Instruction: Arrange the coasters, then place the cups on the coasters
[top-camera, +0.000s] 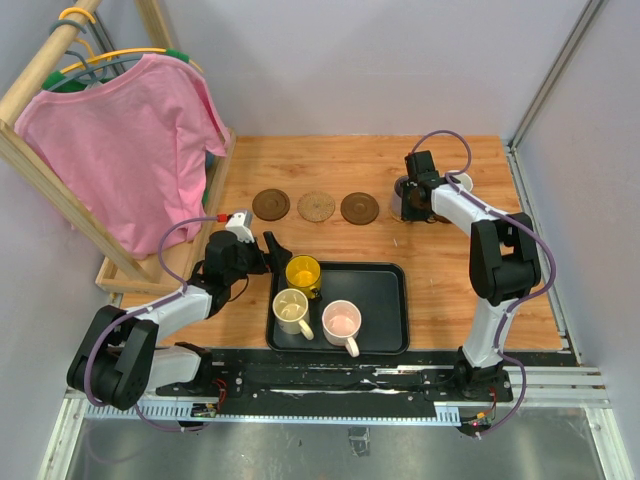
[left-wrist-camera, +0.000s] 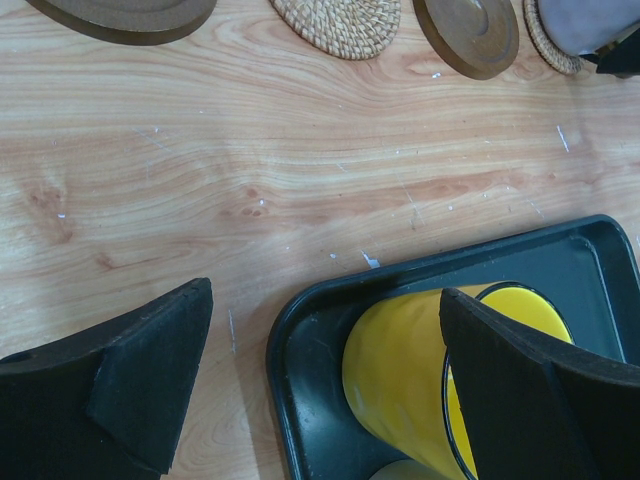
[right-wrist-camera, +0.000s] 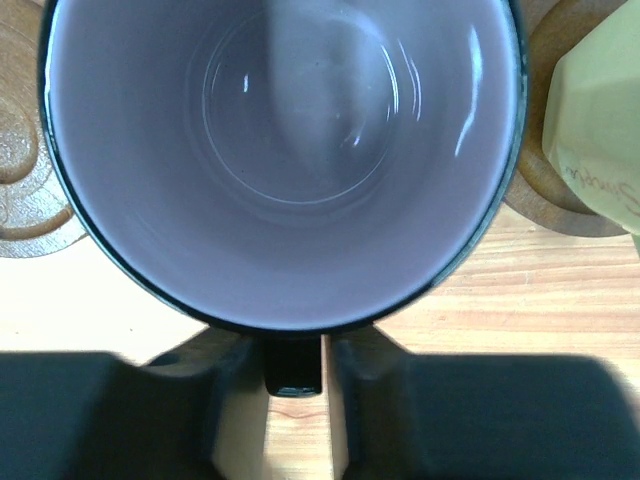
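Observation:
Three empty coasters (top-camera: 271, 204) (top-camera: 316, 206) (top-camera: 360, 208) lie in a row on the wooden table. The purple-grey cup (right-wrist-camera: 290, 150) stands on a woven coaster (left-wrist-camera: 545, 45) at the row's right end. My right gripper (right-wrist-camera: 296, 375) straddles its dark handle (right-wrist-camera: 293, 370), with a sliver of table showing beside the right finger, so the jaws are slightly open. A pale yellow-green cup (right-wrist-camera: 600, 110) sits on a brown coaster (right-wrist-camera: 560, 190) just to the right. My left gripper (left-wrist-camera: 325, 300) is wide open by the yellow cup (left-wrist-camera: 400, 370) in the black tray (left-wrist-camera: 300, 400), one finger over its rim.
The tray (top-camera: 385, 320) also holds a cream cup (top-camera: 291, 310) and a pink cup (top-camera: 341, 320). A wooden rack with a pink shirt (top-camera: 130, 150) fills the back left, its base (top-camera: 150, 270) close to my left arm. A metal frame post (top-camera: 560, 70) borders the right side.

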